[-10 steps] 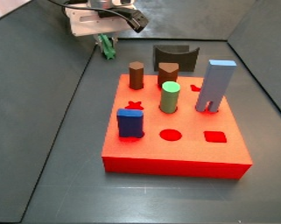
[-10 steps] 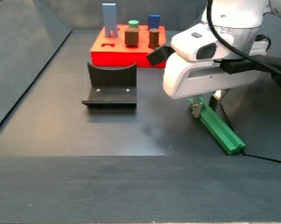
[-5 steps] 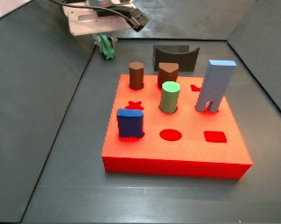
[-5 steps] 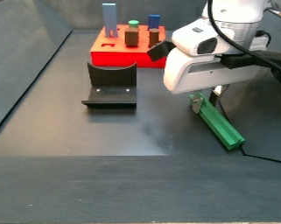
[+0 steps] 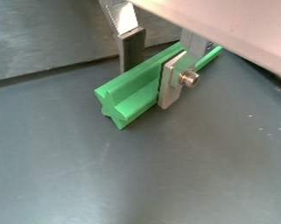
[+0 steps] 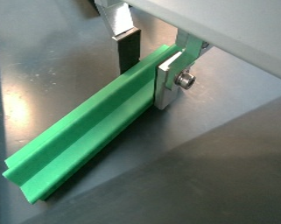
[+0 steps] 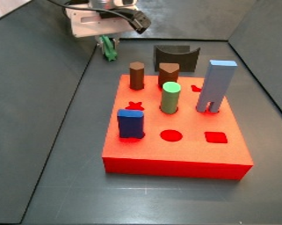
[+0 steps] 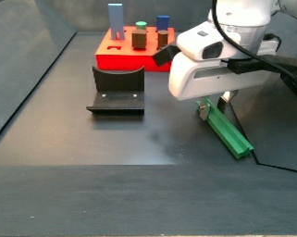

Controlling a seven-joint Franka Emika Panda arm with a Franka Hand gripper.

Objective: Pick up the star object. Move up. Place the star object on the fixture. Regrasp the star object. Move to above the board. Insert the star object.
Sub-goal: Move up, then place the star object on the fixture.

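Gripper (image 5: pixel 150 61) straddles the star object (image 6: pixel 90 137) lying flat on the floor, finger plates clamped against its sides.

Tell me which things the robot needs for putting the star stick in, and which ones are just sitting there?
Needed:
- star object, lying on the floor
- gripper, its fingers either side of the star object
- fixture
- board

Just sitting on the board:
- grey-blue block
- light-green cylinder
- brown pegs
- dark blue peg
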